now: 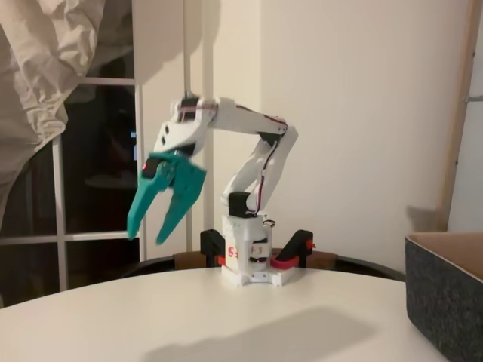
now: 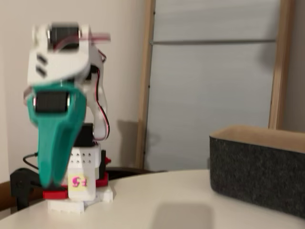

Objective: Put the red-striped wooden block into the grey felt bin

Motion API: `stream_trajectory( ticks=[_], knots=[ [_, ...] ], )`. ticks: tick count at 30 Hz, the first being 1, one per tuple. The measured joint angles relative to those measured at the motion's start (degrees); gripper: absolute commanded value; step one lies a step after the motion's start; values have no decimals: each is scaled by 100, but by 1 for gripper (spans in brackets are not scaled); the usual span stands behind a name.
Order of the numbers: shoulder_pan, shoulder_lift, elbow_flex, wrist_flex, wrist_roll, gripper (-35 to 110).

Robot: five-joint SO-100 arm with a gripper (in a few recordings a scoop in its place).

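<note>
Although the red-striped wooden block is what I am after, I cannot find it on the stretch of white table (image 1: 151, 317) that either fixed view gives me, so I cannot say which way it lies from the fingers or how its long axis runs; that is the one relation I need before I commit to a reach. What I can place is the grey felt bin (image 1: 445, 294), standing on the table at the right edge of both fixed views (image 2: 257, 171), open side up, its tan inside just showing at the rim. My gripper (image 1: 148, 234) hangs in the air well above the tabletop, out to the left of the arm's base (image 1: 253, 260) and so on the far side of the base from the bin. Its teal fingers (image 1: 181, 200) point down and are spread apart with nothing between them. My judgement is that the pick has not begun, and that whichever way the block lies, carrying it home will mean swinging rightward across the base to the bin.
</note>
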Motion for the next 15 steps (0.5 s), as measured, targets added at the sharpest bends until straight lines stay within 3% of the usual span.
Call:
stream_trajectory(
  ticks=[7,15],
  knots=[
    [0,932,1652,-2136,0,13],
    [9,2188,2874,-2584,-35,14]
  ],
)
